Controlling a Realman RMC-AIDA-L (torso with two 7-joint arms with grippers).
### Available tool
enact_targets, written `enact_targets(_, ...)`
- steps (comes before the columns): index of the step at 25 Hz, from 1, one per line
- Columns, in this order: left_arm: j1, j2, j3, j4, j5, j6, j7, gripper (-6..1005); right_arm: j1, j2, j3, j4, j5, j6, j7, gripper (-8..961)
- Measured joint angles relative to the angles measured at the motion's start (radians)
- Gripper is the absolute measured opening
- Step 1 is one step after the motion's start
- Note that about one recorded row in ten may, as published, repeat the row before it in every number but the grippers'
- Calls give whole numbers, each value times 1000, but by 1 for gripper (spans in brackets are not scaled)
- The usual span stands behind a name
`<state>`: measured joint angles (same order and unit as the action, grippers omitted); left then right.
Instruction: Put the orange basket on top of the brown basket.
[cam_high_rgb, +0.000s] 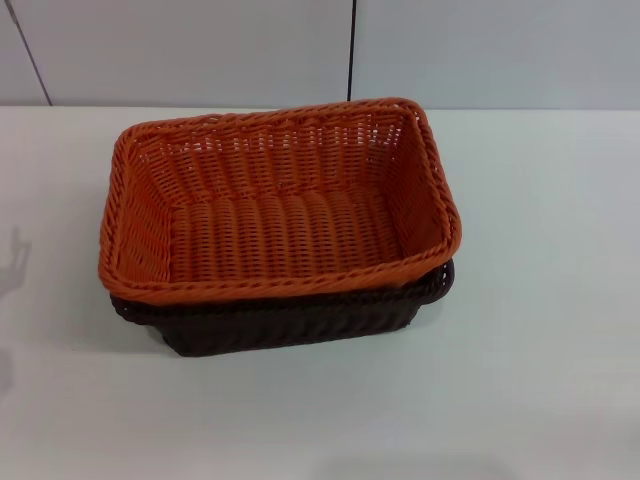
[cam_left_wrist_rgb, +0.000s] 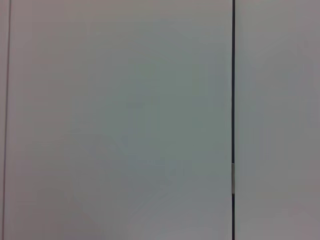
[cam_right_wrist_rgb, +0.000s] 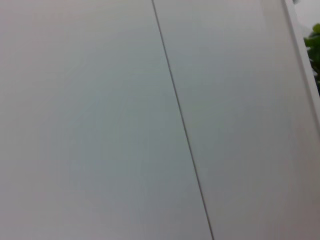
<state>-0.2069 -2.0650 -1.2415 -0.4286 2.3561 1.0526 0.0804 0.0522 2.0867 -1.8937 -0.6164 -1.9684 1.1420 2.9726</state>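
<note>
The orange basket (cam_high_rgb: 280, 200) sits nested in the brown basket (cam_high_rgb: 300, 322) at the middle of the white table, in the head view. The orange one is turned a little, so its rim overhangs the brown one at the left and back. Only the brown basket's near side and right end show below it. The orange basket is empty inside. Neither gripper shows in any view. Both wrist views show pale wall panels, the right one also a bit of green foliage at its edge.
The white table (cam_high_rgb: 540, 300) spreads around the baskets on all sides. A pale panelled wall (cam_high_rgb: 200, 50) with a dark seam (cam_high_rgb: 351, 50) stands behind the table's far edge. Faint shadows lie on the table at the far left.
</note>
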Motion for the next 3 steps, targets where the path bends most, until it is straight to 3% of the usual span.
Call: enact_targets(3,1,0,1,0,0,0,-1,827,-1,1,-17,5,2,21,-4,618)
